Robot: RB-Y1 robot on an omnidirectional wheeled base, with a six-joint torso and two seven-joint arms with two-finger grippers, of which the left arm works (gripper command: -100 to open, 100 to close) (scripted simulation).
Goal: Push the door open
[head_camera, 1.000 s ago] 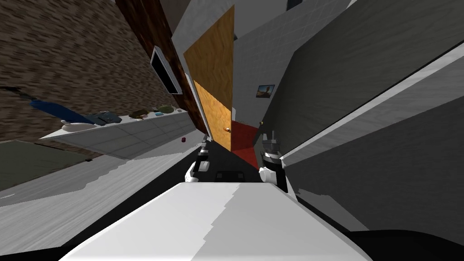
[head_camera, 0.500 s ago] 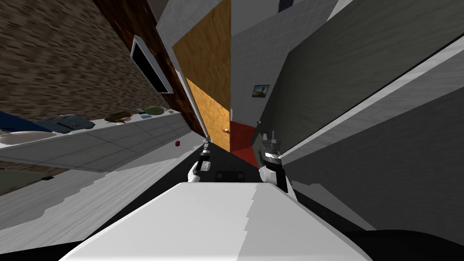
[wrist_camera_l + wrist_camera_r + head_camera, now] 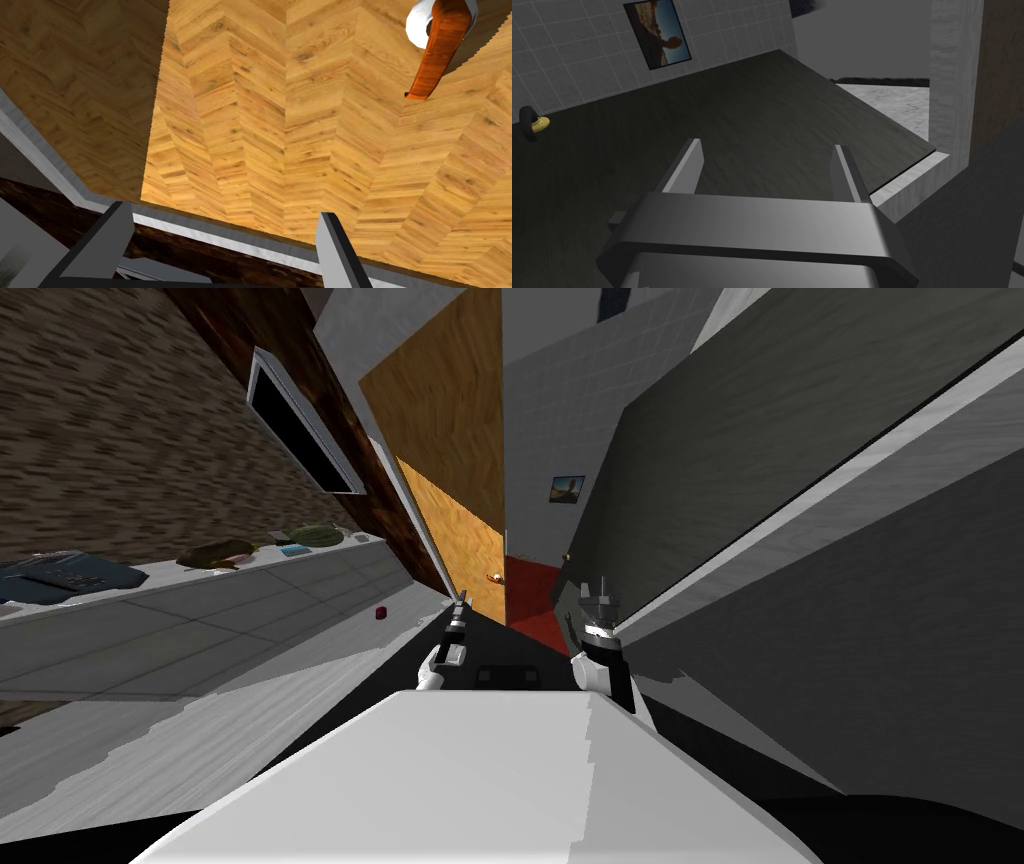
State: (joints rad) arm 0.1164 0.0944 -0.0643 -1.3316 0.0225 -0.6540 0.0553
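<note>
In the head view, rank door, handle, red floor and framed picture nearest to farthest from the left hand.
1. The wooden door, just ahead of the left hand.
2. The door handle, further along the door.
3. The red floor, beyond the door's edge.
4. The framed picture, on the far tiled wall.

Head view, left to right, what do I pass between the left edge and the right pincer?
Blue item on the counter, dark framed panel, small red object, left pincer, door handle, wall picture, right pincer.
</note>
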